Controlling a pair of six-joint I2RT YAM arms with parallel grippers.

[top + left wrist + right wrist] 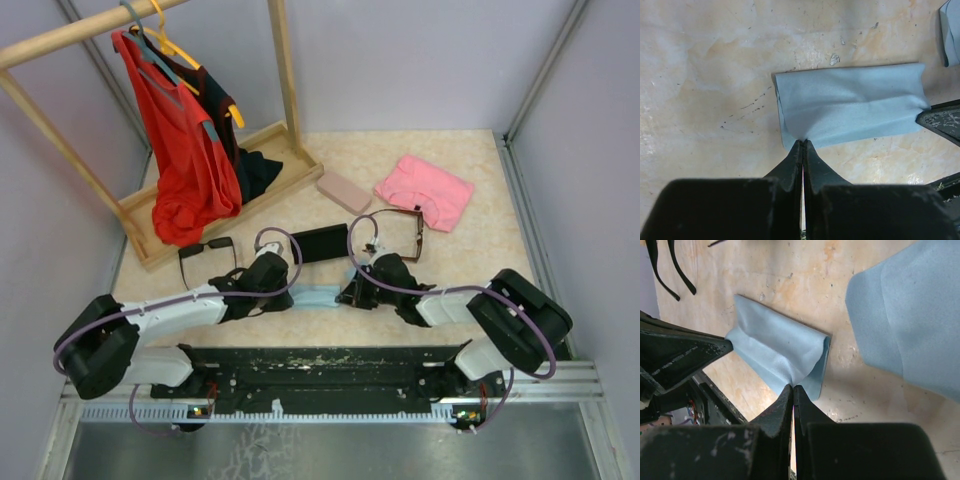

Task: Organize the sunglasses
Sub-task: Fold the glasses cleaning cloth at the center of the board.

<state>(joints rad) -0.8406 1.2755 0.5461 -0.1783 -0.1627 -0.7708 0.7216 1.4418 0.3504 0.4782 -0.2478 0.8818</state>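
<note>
Left to right across the table.

**Black sunglasses**: they lie toward the left edge, close beside the left arm and untouched. The pair is unfolded. Its front runs roughly parallel to the near edge, and both temples point back toward that edge.

**Left gripper**: its jaws are pressed together on the left near corner of a blue cloth, which puckers where it is pinched. You are holding cloth here, not glasses.

**Blue cloth:** it sits folded near the middle of the near edge, with its long axis running left to right between the two grippers. It is pinched at each end, most likely so you can square or refold it as one flat piece. The black case lies just beyond it.

**Right gripper**: it is likewise clamped, on the cloth's right end. A second blue cloth lies loose just beside it.

**Reddish-brown sunglasses**: they lie right of centre, just beyond the right gripper, unfolded and free of both arms. The top view suggests the front runs near-to-far, but the thin frame leaves this uncertain.

Neither pair has been stowed, so your main work lies ahead.
</note>
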